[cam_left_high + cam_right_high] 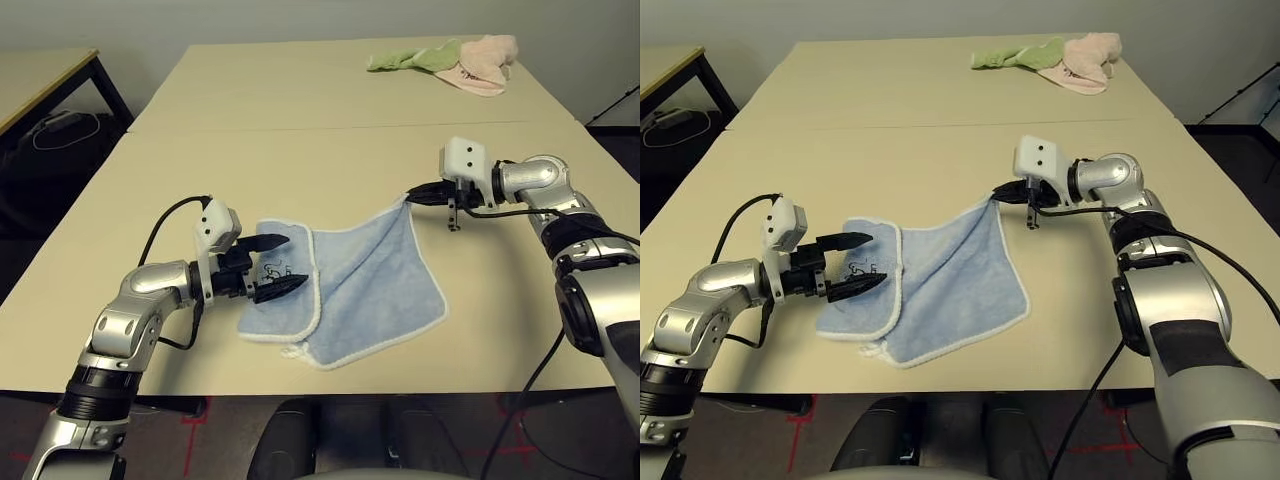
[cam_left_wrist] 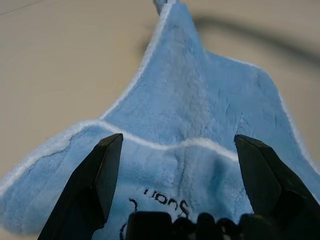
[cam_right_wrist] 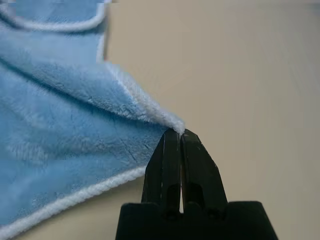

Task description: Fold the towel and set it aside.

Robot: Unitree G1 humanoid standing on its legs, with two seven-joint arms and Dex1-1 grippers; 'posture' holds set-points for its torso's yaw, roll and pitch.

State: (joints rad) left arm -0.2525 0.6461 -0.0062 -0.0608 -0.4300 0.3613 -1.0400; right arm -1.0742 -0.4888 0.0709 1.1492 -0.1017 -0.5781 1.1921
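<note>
The towel is a light blue terry cloth with white edging, lying partly folded near the table's front edge. Its left part is turned over and shows a dark embroidered mark. My right gripper is shut on the towel's far right corner and holds that corner lifted a little above the table, with the cloth stretched towards it. My left gripper is open over the folded left part, one finger on each side of the mark. In the right wrist view the corner sits pinched between the fingertips.
A green cloth and a pink cloth lie bunched at the far right of the table. A darker side table stands at the far left. Bare tabletop lies beyond and to both sides of the towel.
</note>
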